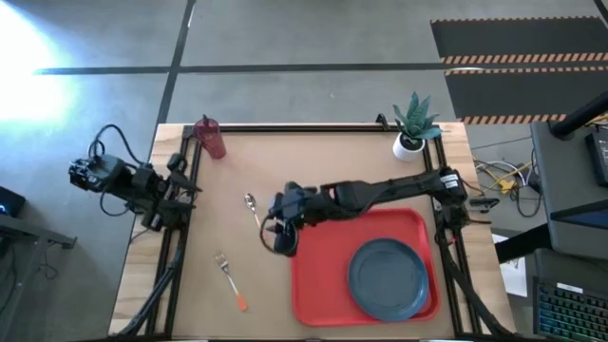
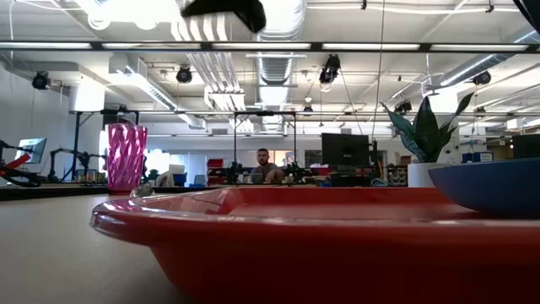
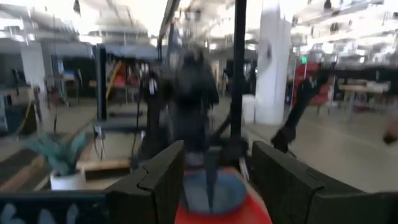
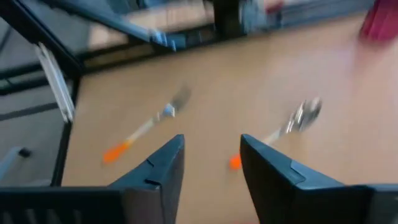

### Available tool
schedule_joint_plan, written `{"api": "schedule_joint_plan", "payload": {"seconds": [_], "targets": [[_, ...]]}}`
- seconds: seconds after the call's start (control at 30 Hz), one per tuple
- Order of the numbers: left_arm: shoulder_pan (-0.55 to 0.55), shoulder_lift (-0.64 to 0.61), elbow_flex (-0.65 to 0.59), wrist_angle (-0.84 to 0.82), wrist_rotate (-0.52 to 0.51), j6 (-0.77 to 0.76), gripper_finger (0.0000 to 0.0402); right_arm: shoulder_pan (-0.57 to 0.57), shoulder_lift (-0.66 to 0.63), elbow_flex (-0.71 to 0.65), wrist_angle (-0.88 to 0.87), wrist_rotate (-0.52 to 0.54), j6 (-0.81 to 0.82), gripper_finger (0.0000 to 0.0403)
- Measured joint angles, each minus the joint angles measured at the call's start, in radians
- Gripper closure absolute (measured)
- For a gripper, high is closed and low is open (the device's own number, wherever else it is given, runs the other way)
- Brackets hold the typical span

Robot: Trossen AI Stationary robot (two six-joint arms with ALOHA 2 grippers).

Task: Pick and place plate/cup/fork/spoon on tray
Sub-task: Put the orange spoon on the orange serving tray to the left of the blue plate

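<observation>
The red tray (image 1: 323,275) lies at the table's near right, with the blue-grey plate (image 1: 388,277) resting flat on it. The spoon (image 1: 252,207) and the fork (image 1: 230,280) lie flat on the table left of the tray; both show in the right wrist view, the spoon (image 4: 298,118) and the fork (image 4: 149,127). The red cup (image 1: 209,138) stands upright at the far left. My right gripper (image 1: 278,236) is open and empty, above the table beside the tray's left edge, just right of the spoon. My left gripper (image 3: 214,180) is open and empty at the table's left edge.
A white pot with a green plant (image 1: 413,128) stands at the table's far right corner. Black frame rails run along the table's left and right edges. Bare tabletop lies between the cup, the spoon and the fork. A person (image 2: 264,165) sits far behind the table.
</observation>
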Motion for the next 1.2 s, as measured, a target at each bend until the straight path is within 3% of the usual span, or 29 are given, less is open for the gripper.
{"api": "schedule_joint_plan", "payload": {"seconds": [0.13, 0.23, 0.37, 0.53, 0.67, 0.87, 1.2], "targets": [[0.0, 0.0, -0.001, -0.079, -0.001, -0.062, 0.0234, -0.016, -0.018, 0.118, -0.046, 0.005, -0.12, 0.0343], [0.0, 0.003, -0.002, -0.168, -0.006, -0.118, 0.0254, -0.014, -0.037, 0.215, -0.122, 0.075, -0.213, 0.0385], [0.0, 0.021, -0.005, -0.281, -0.048, -0.175, 0.0307, -0.001, -0.055, 0.347, -0.232, 0.22, -0.29, 0.0393], [0.0, 0.07, -0.013, -0.331, -0.093, -0.205, 0.0391, 0.005, -0.104, 0.396, -0.275, 0.289, -0.346, 0.0394], [0.0, 0.124, -0.017, -0.368, -0.185, -0.252, 0.0399, 0.006, -0.139, 0.396, -0.312, 0.29, -0.343, 0.0394], [0.007, 0.226, -0.017, -0.504, -0.408, -0.436, 0.0401, 0.006, -0.156, 0.395, -0.417, 0.29, -0.304, 0.0394], [0.05, 0.406, -0.038, -0.469, -0.414, -0.687, 0.04, 0.006, -0.162, 0.395, -0.465, 0.236, -0.323, 0.0394]]}}
